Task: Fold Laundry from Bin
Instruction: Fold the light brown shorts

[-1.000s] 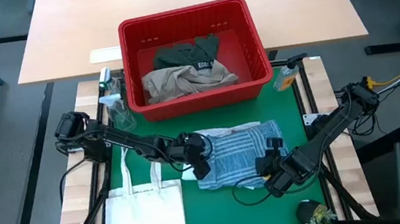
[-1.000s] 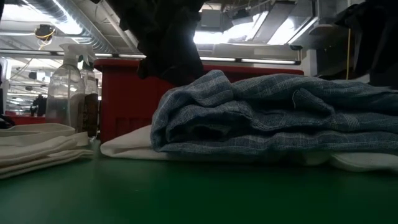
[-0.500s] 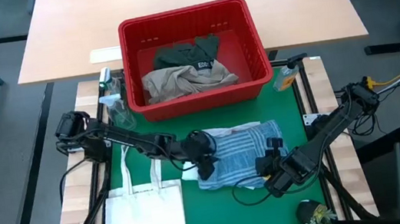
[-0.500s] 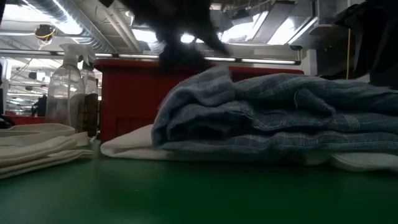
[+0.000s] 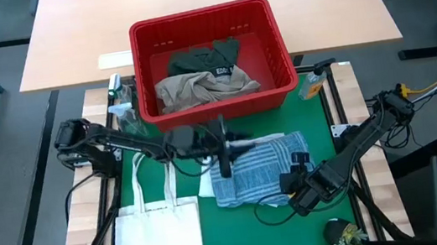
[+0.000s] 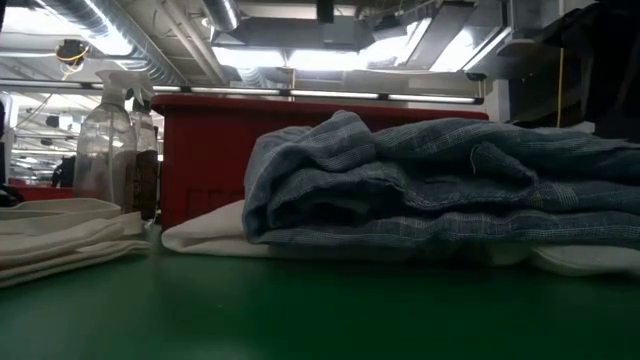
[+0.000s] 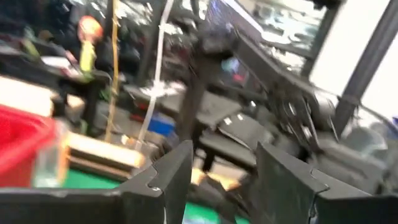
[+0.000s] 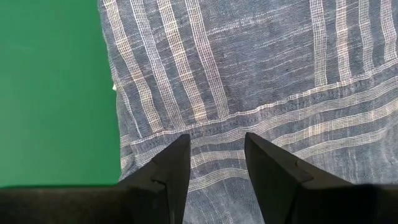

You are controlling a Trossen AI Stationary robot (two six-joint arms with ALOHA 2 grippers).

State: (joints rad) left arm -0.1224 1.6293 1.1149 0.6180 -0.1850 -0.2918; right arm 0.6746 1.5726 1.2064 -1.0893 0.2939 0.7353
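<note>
Blue striped garment (image 5: 258, 168) lies folded on the green mat just in front of the red bin (image 5: 212, 60), long axis parallel to the bin's front wall. Only high view shows tan and dark green garments inside the bin. Left gripper (image 5: 234, 146) raised over the garment's bin-side edge, jaws apart, empty. Right gripper (image 8: 214, 163) parted over stripes, gripping nothing.
</note>
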